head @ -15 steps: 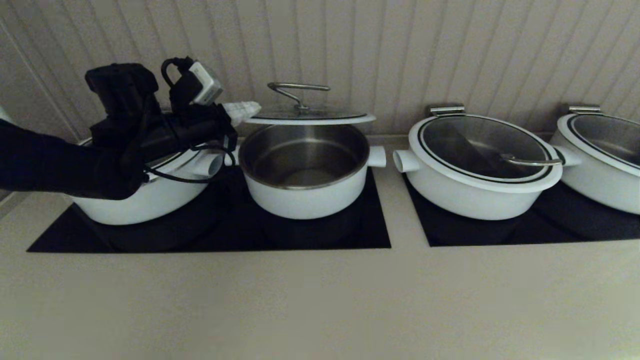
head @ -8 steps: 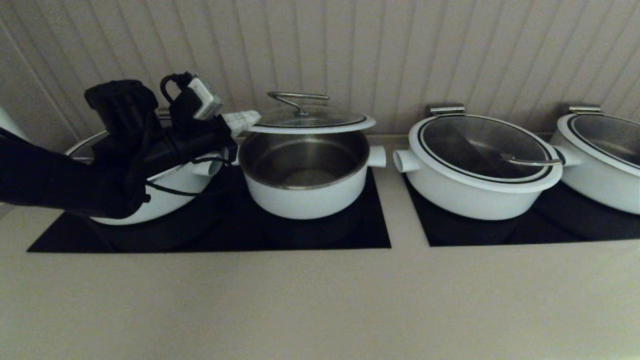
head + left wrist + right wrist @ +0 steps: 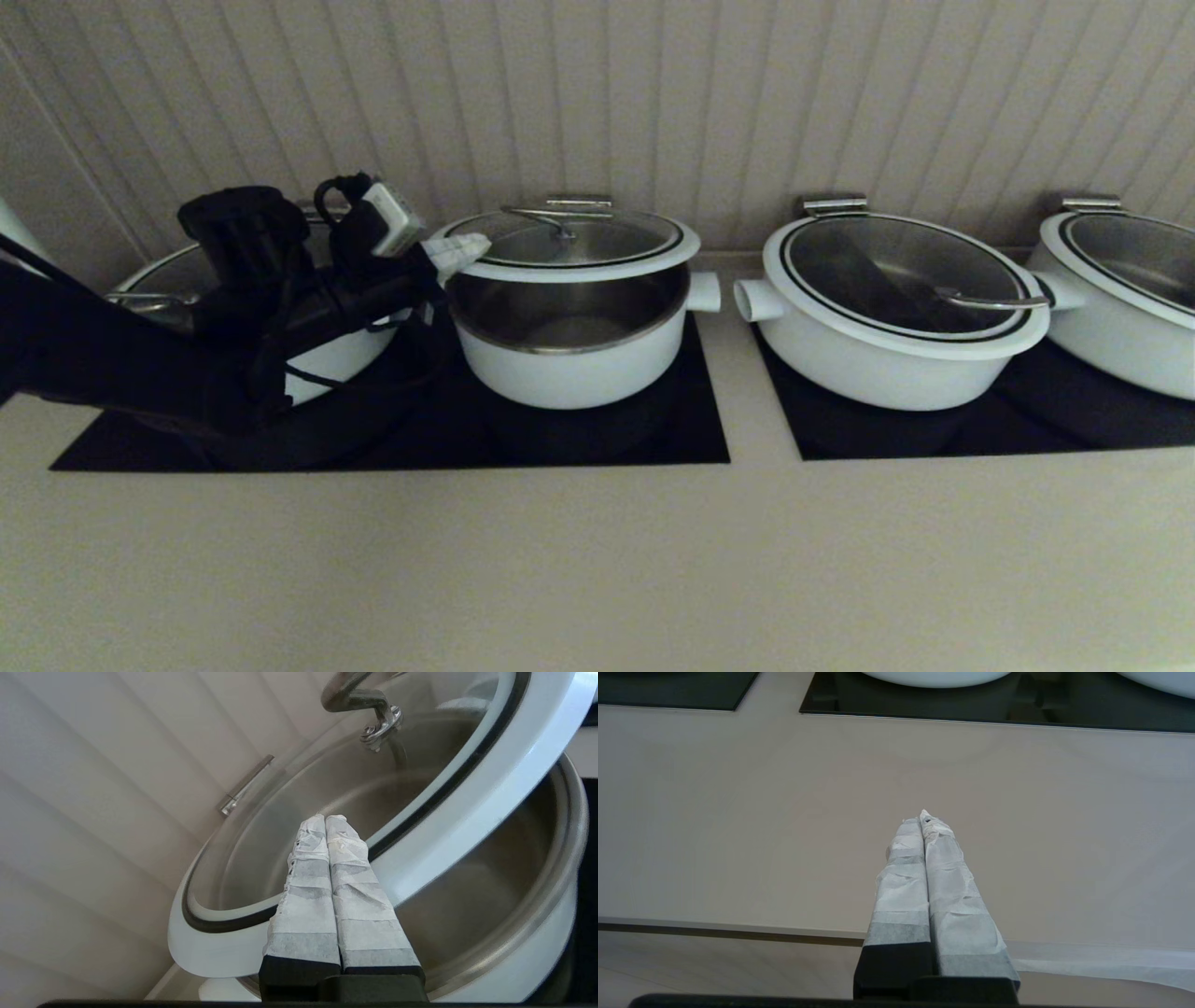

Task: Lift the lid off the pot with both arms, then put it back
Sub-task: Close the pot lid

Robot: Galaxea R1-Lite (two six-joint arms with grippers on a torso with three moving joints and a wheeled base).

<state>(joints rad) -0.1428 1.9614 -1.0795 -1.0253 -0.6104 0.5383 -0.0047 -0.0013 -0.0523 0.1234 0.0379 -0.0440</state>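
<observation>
The lid (image 3: 569, 245), glass with a white rim and a steel bar handle (image 3: 553, 216), hangs low over the white pot (image 3: 569, 369). Its front edge is still a little above the pot's rim, so the steel inside shows beneath it. My left gripper (image 3: 459, 250) is at the lid's left edge, its taped fingers shut on the rim. In the left wrist view the gripper (image 3: 325, 819) crosses the lid's white rim (image 3: 467, 798), above the pot's steel wall (image 3: 537, 882). My right gripper (image 3: 923, 815) is shut and empty over the beige counter, out of the head view.
A wide lidded pot (image 3: 149, 285) sits behind my left arm. Two more wide lidded pots (image 3: 896, 317) (image 3: 1120, 299) stand to the right. All the pots stand on black hobs (image 3: 597, 439). A ribbed wall is close behind, and beige counter (image 3: 597, 560) lies in front.
My left gripper has come down with the lid, from well above the pot to just over its rim. The left arm has sunk with it. The pot has not moved.
</observation>
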